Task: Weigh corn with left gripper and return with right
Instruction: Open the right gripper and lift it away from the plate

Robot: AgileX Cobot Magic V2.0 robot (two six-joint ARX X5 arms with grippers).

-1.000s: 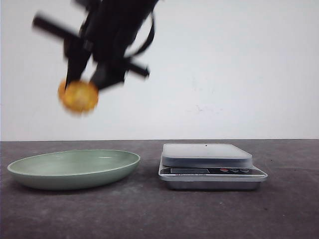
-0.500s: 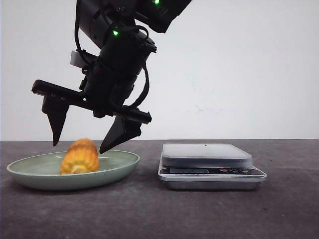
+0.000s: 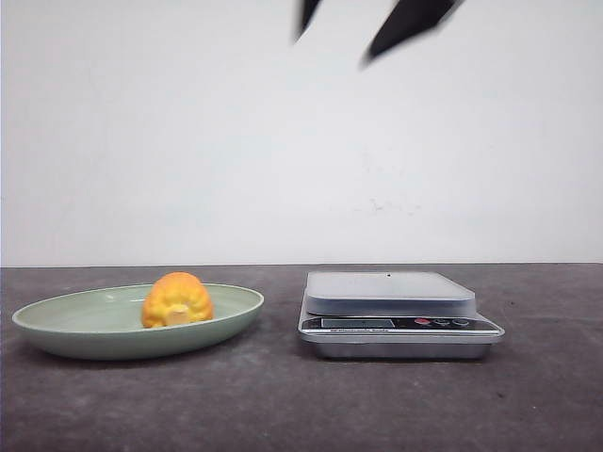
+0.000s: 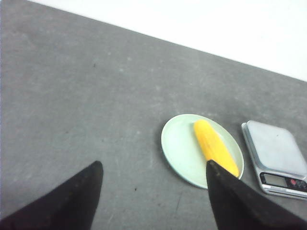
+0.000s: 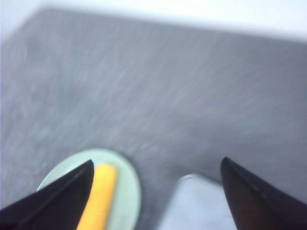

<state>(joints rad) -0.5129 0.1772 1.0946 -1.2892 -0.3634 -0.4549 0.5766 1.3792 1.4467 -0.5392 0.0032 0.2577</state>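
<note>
The corn (image 3: 176,299), an orange-yellow cob with its pale cut end facing me, lies in the pale green plate (image 3: 85,325) at the left. It also shows in the left wrist view (image 4: 213,143) and the right wrist view (image 5: 101,191). My right gripper (image 3: 333,49) is open and empty, high above the table, with only its blurred fingertips showing at the top of the front view. In its own view it (image 5: 156,161) hangs over the plate (image 5: 128,191) and the scale. My left gripper (image 4: 154,163) is open and empty, high over bare table beside the plate (image 4: 180,146).
A silver digital scale (image 3: 391,294) with nothing on its platform stands right of the plate; it also shows in the left wrist view (image 4: 276,149) and the right wrist view (image 5: 192,206). The table is dark grey, with a white wall behind.
My right gripper carried the corn down, let it go in the plate, then rose up and to the right. The corn rolled a little right and now shows its cut end.
</note>
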